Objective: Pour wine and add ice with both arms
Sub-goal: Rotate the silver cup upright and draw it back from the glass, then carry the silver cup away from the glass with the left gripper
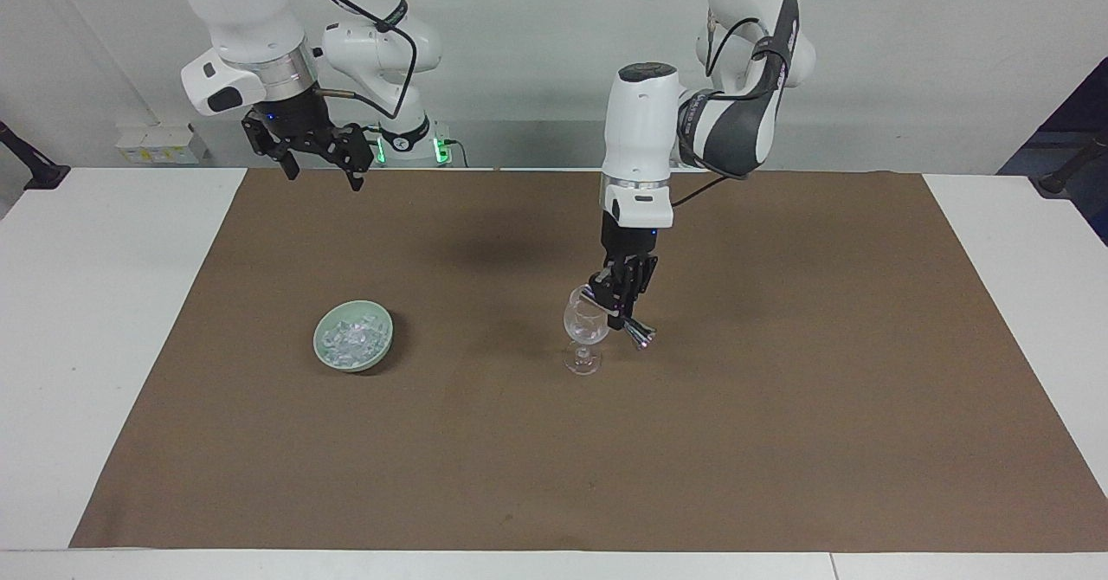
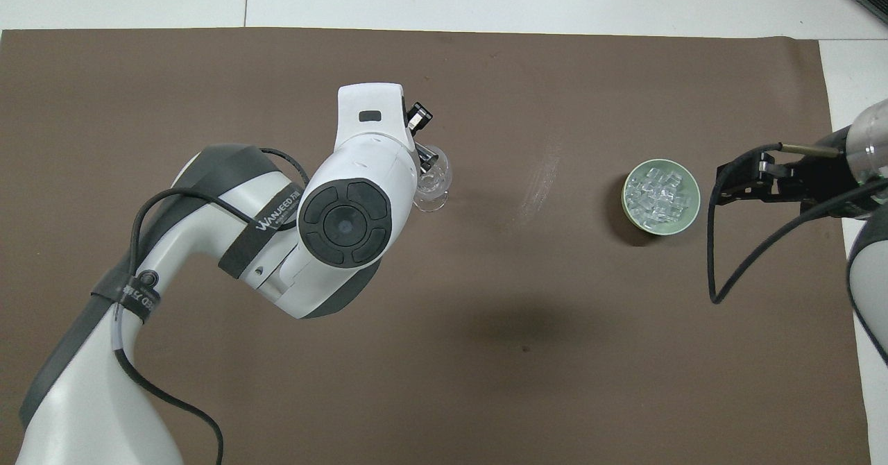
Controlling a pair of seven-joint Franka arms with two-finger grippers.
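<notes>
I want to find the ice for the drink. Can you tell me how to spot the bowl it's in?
Look at the brown mat covering the table. Toward the right arm's end of it sits a small round bowl, alone. It is pale green and filled with ice, unlike the clear stemmed wine glass near the mat's middle.
</notes>
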